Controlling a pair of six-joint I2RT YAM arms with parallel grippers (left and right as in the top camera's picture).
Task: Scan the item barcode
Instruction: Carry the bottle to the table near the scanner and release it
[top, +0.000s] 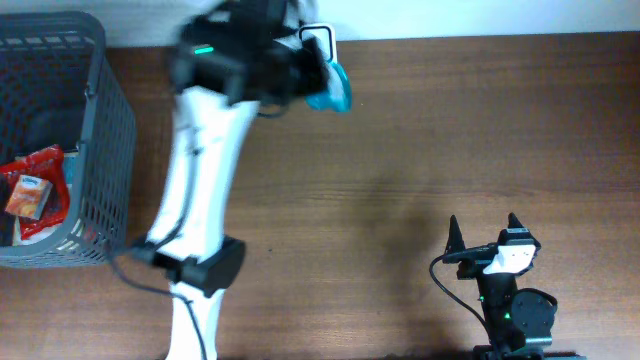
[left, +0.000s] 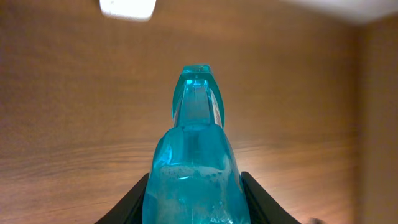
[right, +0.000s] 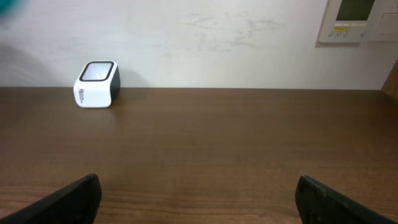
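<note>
Where the desk (top: 450, 130) meets its left edge, a grey slatted basket (top: 105, 120) stands, holding red and orange packets (top: 30, 190) bunched in its near corner. Further right, the left end effector (left: 194, 205) reaches to the far edge of the desk and pinches a translucent blue spray bottle (left: 194, 162) between its fingers, raised off the wood, with froth showing inside. The bottle's nozzle end points toward the white barcode scanner (right: 96, 84), which sits on the desk against the wall. At the near right, the right end effector (top: 483, 222) rests with its jaws spread wide, holding nothing.
</note>
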